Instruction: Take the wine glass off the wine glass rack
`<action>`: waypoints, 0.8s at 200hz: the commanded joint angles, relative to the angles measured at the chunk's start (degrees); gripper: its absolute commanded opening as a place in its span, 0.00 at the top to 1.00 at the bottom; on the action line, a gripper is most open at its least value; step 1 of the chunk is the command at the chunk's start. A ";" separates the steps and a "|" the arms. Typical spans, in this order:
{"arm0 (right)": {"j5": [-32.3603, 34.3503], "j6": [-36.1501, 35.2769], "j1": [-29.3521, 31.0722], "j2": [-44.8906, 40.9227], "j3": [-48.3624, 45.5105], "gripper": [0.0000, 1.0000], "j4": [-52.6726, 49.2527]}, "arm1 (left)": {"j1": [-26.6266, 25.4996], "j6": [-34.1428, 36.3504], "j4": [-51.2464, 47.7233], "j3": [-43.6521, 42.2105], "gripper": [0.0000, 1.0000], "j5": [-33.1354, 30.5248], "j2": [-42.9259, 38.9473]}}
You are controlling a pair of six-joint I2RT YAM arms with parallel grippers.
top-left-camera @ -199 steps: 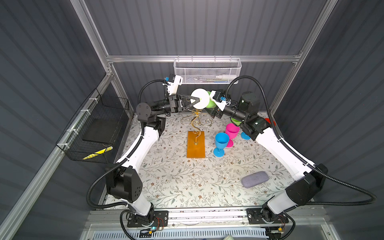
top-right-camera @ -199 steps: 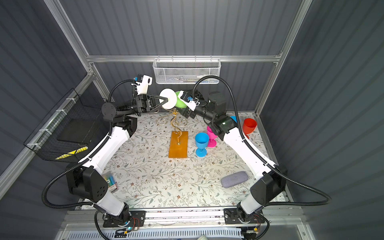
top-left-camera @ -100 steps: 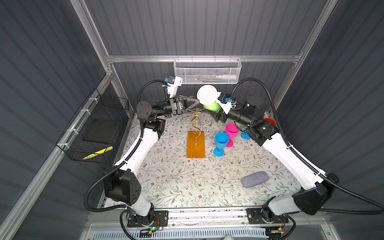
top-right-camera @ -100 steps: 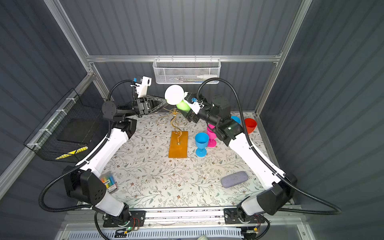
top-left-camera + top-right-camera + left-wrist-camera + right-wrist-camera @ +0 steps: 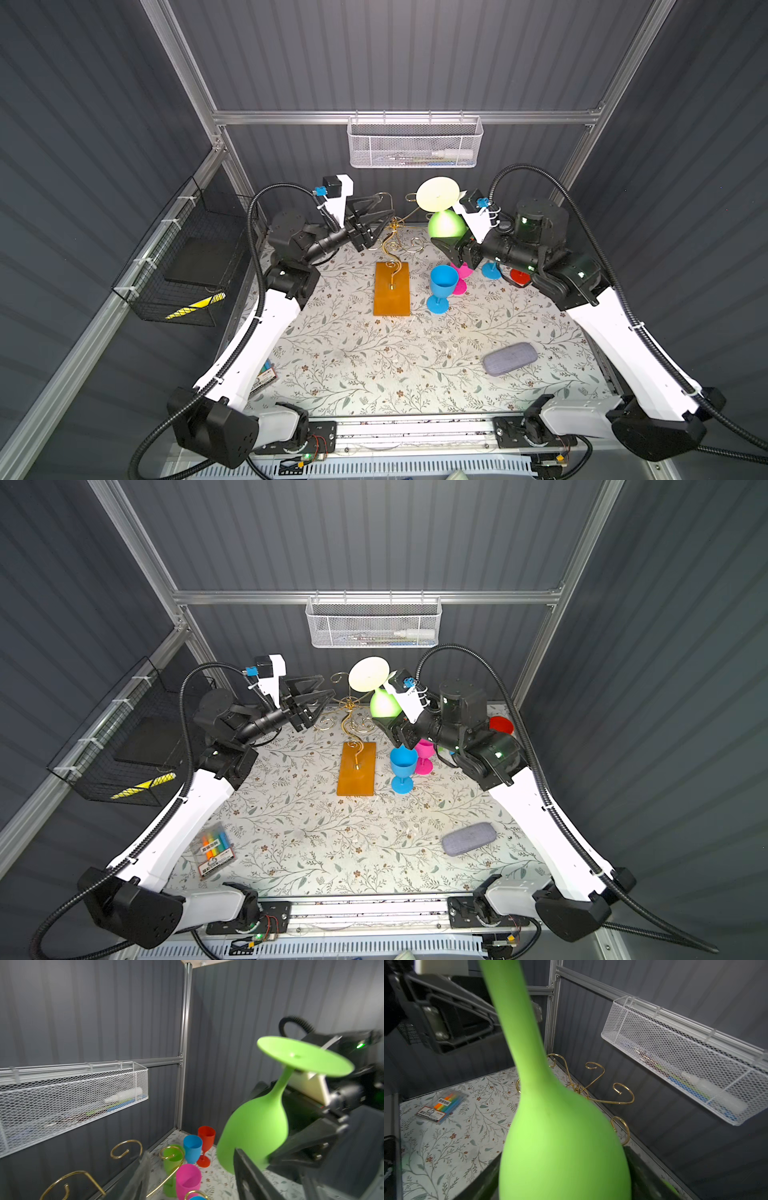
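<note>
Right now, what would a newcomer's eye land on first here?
The green wine glass hangs upside down in mid-air at the back, its bowl gripped by the right gripper, beside the top of the wine glass rack. The gold rack stands bare at table centre, with the left gripper open and empty at its other side. A blue glass and a pink glass stand by its amber base.

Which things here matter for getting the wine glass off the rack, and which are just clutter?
Job: green wine glass, held by the right gripper; wine glass rack; left gripper, open.
Lying about: blue glass, pink glass, red glass, grey case, marker pack, white mesh basket, black wire basket.
</note>
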 commanded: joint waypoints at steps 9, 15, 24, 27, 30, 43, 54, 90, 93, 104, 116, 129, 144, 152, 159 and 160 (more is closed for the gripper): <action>-0.39 6.38 0.49 1.99 4.62 0.46 -12.05 | -3.55 21.19 -0.04 -1.86 0.38 -6.07 -0.43; -0.55 6.64 0.65 2.40 5.21 0.46 -13.39 | -3.88 22.86 0.44 -2.16 0.38 -6.38 -0.61; -0.41 7.10 0.79 2.83 5.92 0.47 -14.63 | -4.08 24.29 1.85 -2.94 0.39 -6.52 -1.11; -0.35 7.34 0.82 3.11 6.12 0.47 -15.21 | -4.04 24.63 2.48 -3.30 0.39 -6.54 -1.24; -0.36 7.46 0.86 3.21 6.25 0.47 -15.46 | -4.08 25.01 3.10 -3.60 0.39 -6.50 -1.38; -0.52 8.18 0.98 3.64 6.44 0.47 -16.08 | -4.18 26.41 4.94 -4.47 0.40 -6.48 -1.84; -0.83 8.76 0.99 4.21 6.69 0.47 -16.57 | -4.25 27.55 5.71 -4.82 0.41 -6.74 -2.03; -1.56 10.12 1.93 7.21 9.19 0.49 -19.71 | -4.44 29.01 8.78 -6.23 0.42 -6.84 -2.43; -1.67 10.27 2.06 7.59 9.37 0.49 -19.94 | -4.48 29.07 8.81 -6.21 0.42 -6.78 -2.47; -2.02 10.54 2.28 8.14 9.76 0.50 -20.27 | -4.58 29.20 9.20 -6.20 0.43 -6.44 -2.46; -2.29 10.71 2.68 8.72 10.02 0.50 -20.43 | -4.70 29.32 9.58 -6.17 0.43 -5.98 -2.26; -2.51 10.95 2.84 9.40 10.55 0.50 -20.95 | -4.79 29.48 9.54 -5.85 0.44 -5.69 -1.99; -2.64 11.26 3.09 10.37 11.48 0.50 -21.72 | -4.96 29.58 9.60 -5.80 0.45 -5.30 -1.79; -2.73 11.34 3.27 10.83 11.95 0.50 -22.17 | -5.05 29.56 9.67 -5.60 0.45 -4.92 -1.75; -2.82 11.35 3.39 11.20 12.16 0.50 -22.33 | -5.10 29.65 9.54 -5.53 0.46 -4.51 -1.73; -2.86 11.34 3.42 11.21 12.16 0.50 -22.36 | -5.12 29.62 9.53 -5.53 0.46 -4.48 -1.70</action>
